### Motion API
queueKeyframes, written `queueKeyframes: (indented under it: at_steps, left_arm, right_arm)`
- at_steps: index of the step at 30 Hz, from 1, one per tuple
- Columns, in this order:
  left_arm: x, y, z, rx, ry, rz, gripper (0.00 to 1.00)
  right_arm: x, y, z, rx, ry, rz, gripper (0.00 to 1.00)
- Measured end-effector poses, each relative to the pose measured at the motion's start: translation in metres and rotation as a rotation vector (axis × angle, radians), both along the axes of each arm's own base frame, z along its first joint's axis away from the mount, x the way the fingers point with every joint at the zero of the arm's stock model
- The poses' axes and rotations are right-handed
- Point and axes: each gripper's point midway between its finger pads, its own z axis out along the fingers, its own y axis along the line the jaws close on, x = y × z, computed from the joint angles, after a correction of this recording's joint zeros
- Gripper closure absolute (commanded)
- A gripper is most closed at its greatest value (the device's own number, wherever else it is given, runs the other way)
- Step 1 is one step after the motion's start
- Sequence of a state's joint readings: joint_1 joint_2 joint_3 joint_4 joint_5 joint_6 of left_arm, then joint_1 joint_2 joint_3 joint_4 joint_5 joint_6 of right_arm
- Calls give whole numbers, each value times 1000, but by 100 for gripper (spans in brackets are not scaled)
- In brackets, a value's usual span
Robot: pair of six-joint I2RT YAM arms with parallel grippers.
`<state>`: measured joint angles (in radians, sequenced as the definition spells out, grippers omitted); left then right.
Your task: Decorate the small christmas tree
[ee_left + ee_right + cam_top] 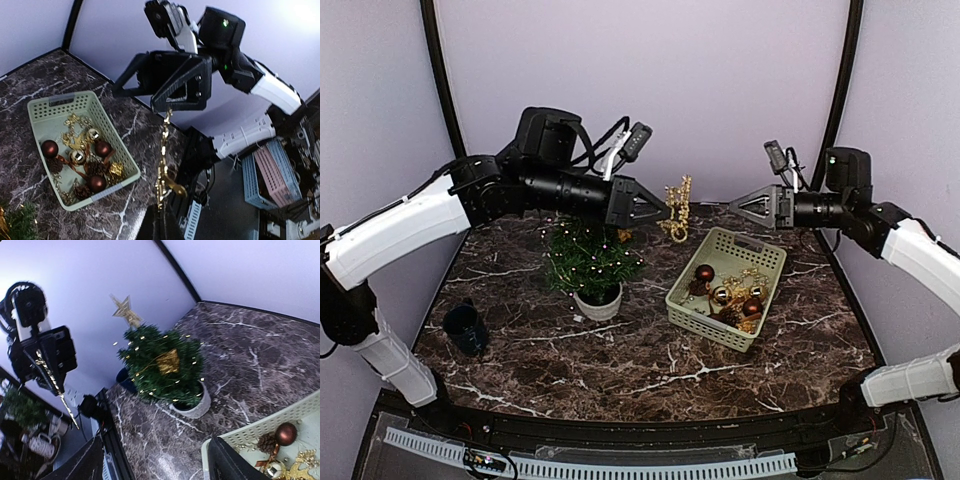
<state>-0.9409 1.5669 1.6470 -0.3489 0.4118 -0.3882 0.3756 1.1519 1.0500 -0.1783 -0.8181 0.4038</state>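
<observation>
In left pincer: gold garland

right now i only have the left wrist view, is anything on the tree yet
observer: yes, a gold star tops the small christmas tree, clear in the right wrist view.
operator: is anything touching what i hold
observer: no. In the top view the right gripper is open and apart from the gold garland hanging from the shut left gripper.
operator: anything else out there
observer: a dark cup stands on the table, left of the tree in the top view.
</observation>
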Motion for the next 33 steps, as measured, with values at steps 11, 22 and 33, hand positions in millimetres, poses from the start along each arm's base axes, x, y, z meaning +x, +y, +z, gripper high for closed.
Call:
queueKeyframes:
  at_steps: [11, 22, 33]
  left_arm:
    - [-57, 28, -74, 231, 158, -240, 100]
    - [-80, 39, -96, 268, 225, -324, 100]
    - [-89, 42, -91, 256, 229, -363, 100]
  right_arm:
    - [-92, 79, 16, -7, 44, 428, 34]
    - [-121, 111, -18, -124, 121, 534, 55]
    - [-115, 123, -42, -223, 121, 492, 46]
